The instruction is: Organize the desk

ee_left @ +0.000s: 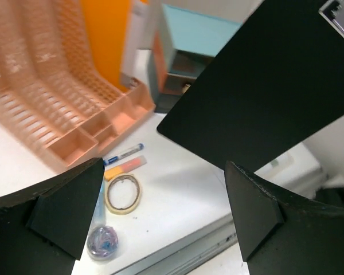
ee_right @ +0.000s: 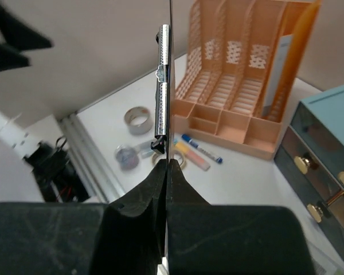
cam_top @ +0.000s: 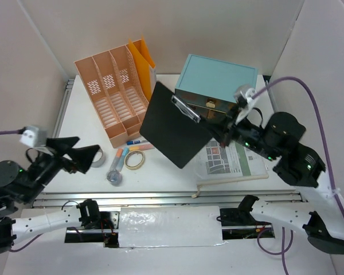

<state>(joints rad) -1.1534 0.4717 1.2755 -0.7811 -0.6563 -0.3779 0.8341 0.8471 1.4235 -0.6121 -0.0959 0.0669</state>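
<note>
A black clipboard (cam_top: pixel 172 127) with a metal clip (cam_top: pixel 186 109) hangs tilted above the white desk (cam_top: pixel 172 175). My right gripper (cam_top: pixel 219 129) is shut on its right corner. The right wrist view shows the board edge-on, pinched between the jaws (ee_right: pixel 167 166), with the clip (ee_right: pixel 163 86) above them. Over the desk's left front, my left gripper (cam_top: pixel 87 145) stands wide open and holds nothing. In its own view the fingers (ee_left: pixel 69 212) frame a tape roll and markers on the desk, and the clipboard (ee_left: pixel 264 86) fills the upper right.
A pink file organizer (cam_top: pixel 112 94) and a teal drawer cabinet (cam_top: pixel 215 86) stand at the back. Under the clipboard lies a clear zip pouch with a printed sheet. A grey tape roll (cam_top: pixel 97 158), a beige tape roll (cam_top: pixel 135 160), markers (cam_top: pixel 129 150) and a small bundle (cam_top: pixel 114 176) lie front left.
</note>
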